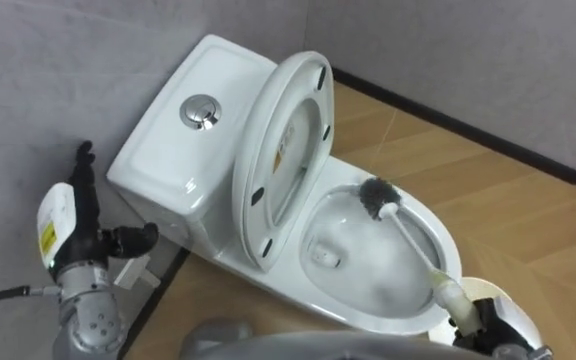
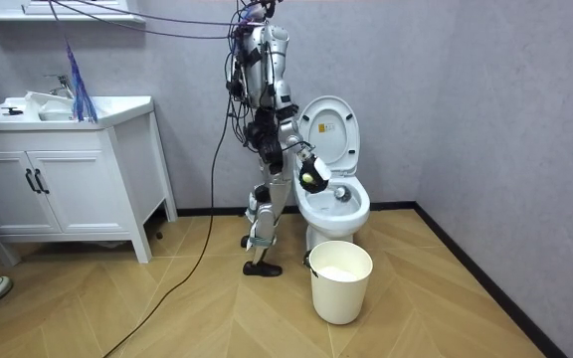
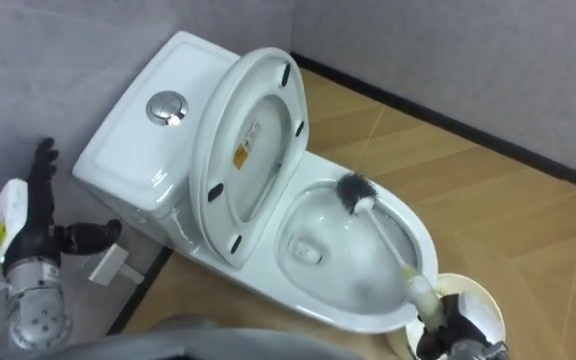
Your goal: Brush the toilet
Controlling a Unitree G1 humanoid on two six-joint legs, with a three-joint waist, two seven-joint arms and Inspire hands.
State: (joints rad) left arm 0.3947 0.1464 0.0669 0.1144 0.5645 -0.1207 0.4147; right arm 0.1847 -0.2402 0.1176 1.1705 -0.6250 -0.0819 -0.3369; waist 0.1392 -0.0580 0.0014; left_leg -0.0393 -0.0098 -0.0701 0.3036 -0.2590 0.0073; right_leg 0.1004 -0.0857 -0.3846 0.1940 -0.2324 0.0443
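The wooden floor (image 2: 167, 318) carried the white toilet (image 2: 332, 207) against the grey wall, with a white bucket (image 2: 341, 285) standing just before it. A white cabinet (image 2: 58, 189) stood well apart, toward the room view's left.

The tank (image 1: 178, 150) stands against the wall, behind the bowl (image 1: 446, 245). The raised lid (image 1: 290, 150) stands between tank and bowl. The brush (image 1: 380, 200) head lies in the rear of the bowl; its handle crosses to the front rim, gripped by the right hand (image 1: 488, 320). The left hand (image 1: 88, 215) is left of the tank, apart from it. The bucket (image 2: 341, 283) stands on the floor just before the toilet.
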